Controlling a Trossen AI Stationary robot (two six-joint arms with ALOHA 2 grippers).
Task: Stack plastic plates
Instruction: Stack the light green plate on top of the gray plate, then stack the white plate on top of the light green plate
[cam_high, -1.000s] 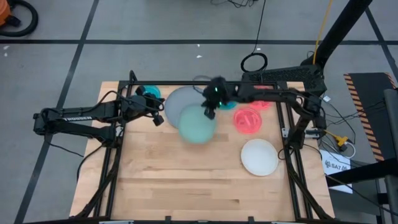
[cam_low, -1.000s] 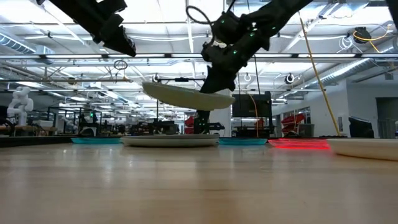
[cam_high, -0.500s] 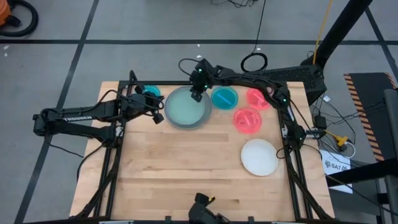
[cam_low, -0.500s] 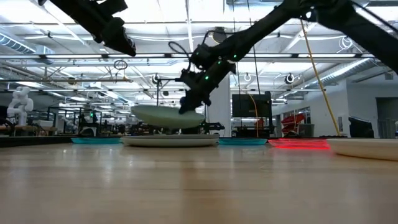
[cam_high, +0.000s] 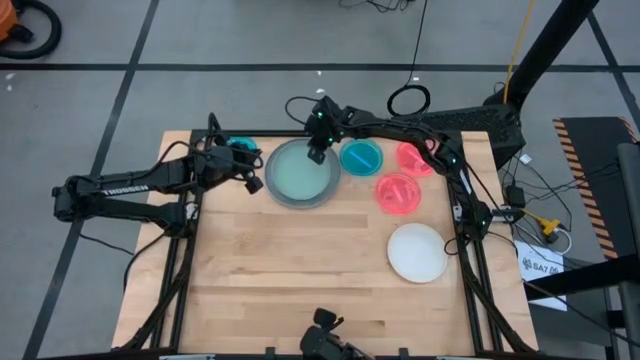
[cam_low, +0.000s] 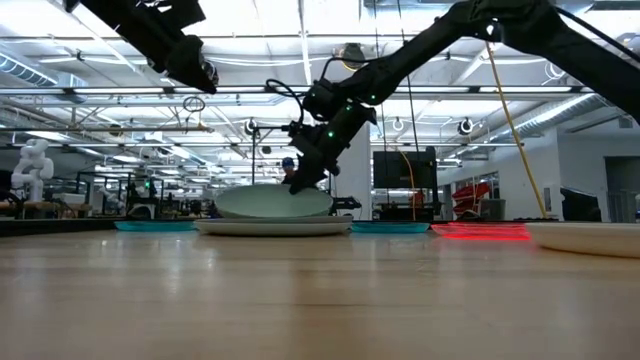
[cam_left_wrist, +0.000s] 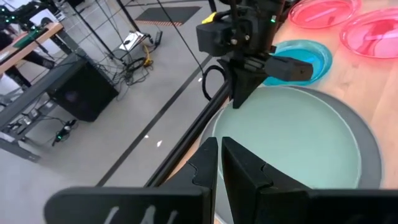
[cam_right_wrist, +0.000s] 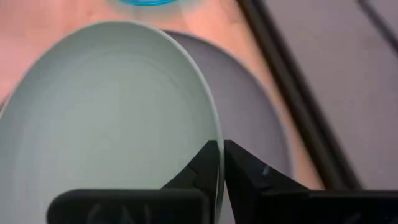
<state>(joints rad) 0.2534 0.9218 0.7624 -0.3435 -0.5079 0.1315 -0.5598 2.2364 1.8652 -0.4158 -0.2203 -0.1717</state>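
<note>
The mint green plate (cam_high: 300, 177) lies on the large grey plate (cam_high: 276, 190) at the table's far middle. My right gripper (cam_high: 318, 152) is shut on the mint plate's far rim; it also shows in the low view (cam_low: 298, 182). My left gripper (cam_high: 250, 180) is shut and empty. It hangs high above the table just left of the grey plate, near a teal plate (cam_high: 241, 146). Its fingers show in the left wrist view (cam_left_wrist: 219, 140). No light blue plate shows. My right gripper pinches the mint plate's rim (cam_right_wrist: 216, 134) between its two fingers, at the plate's far right side. The fingers slant down from the table's far side. The plate rests on the grey plate (cam_right_wrist: 261, 124).
A second teal plate (cam_high: 360, 156) and two pink-red plates (cam_high: 413, 157) (cam_high: 398, 193) lie right of the stack. A white plate (cam_high: 417, 252) lies at the right, nearer the front. Bare wood fills the table's near half.
My right gripper has carried the mint plate toward the table's far left, from beside the grey plate to over it. It has gone down, and the plate now rests on the grey plate, still held.
</note>
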